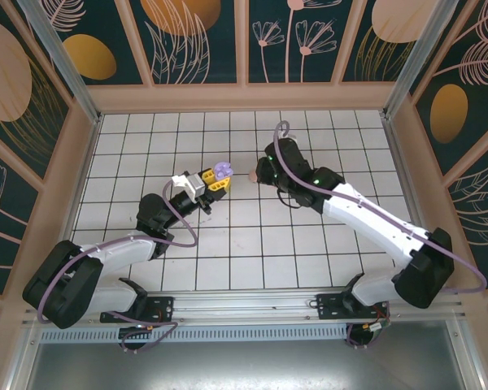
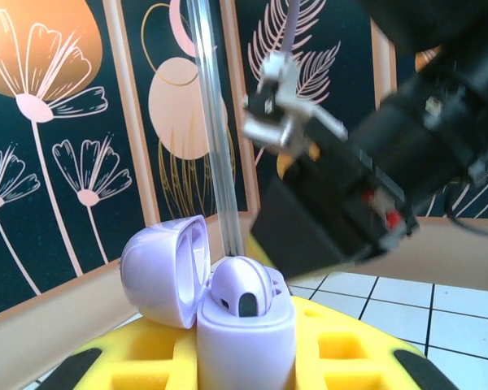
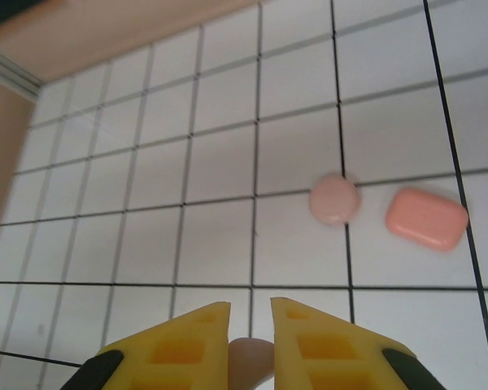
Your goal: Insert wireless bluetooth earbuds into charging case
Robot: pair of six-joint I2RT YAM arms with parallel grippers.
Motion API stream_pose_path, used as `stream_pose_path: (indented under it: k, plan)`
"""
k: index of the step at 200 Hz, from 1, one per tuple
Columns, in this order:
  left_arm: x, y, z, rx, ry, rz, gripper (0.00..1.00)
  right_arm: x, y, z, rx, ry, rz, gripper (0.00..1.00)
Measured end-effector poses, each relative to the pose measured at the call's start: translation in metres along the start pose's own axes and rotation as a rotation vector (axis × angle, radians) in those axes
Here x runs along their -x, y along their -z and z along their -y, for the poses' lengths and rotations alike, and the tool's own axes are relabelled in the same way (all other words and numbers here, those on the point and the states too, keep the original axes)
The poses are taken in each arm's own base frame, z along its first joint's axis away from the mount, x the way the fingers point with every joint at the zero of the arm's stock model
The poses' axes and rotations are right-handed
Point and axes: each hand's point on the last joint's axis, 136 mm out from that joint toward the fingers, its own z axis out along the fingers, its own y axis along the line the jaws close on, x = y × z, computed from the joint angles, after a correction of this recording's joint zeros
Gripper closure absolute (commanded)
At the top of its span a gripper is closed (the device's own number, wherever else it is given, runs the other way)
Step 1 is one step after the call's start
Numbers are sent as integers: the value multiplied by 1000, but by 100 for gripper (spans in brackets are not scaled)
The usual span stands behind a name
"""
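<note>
My left gripper (image 1: 215, 180) is shut on a lilac charging case (image 1: 222, 171) and holds it upright above the tiles. In the left wrist view the case (image 2: 246, 325) stands between my yellow fingers (image 2: 354, 357), its lid (image 2: 164, 272) swung open to the left. One lilac earbud (image 2: 242, 288) sits in it. My right gripper (image 1: 259, 175) hovers just right of the case, part open, with a small pale pink earbud (image 3: 250, 357) between its yellow fingers (image 3: 187, 341). The rest of the bud is hidden by the fingers.
On the tiles below the right gripper lie a round pale pink case (image 3: 334, 198) and a coral-orange case (image 3: 427, 218), both closed. The wooden wall base (image 1: 244, 97) borders the far side. The dark body of the right arm (image 2: 366, 195) hangs close beside the lilac case.
</note>
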Motion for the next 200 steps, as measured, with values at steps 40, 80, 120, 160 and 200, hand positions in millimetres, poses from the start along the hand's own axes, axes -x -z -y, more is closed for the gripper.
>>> stream_pose_path:
  k: [40, 80, 120, 160, 200]
  plan:
    - [3, -5, -1, -7, 12, 7, 100, 36, 31, -25, 98, 7, 92, 83]
    - [7, -16, -7, -7, 34, 15, 100, 42, 41, -44, 167, 32, 119, 83]
    - [8, -24, -11, -7, 56, 10, 100, 33, 48, -69, 235, 81, 120, 83]
    - [4, -27, -12, -8, 78, -1, 100, 28, 56, -88, 291, 109, 134, 83]
    - [3, -29, -12, -11, 87, -2, 100, 30, 60, -96, 316, 107, 150, 83]
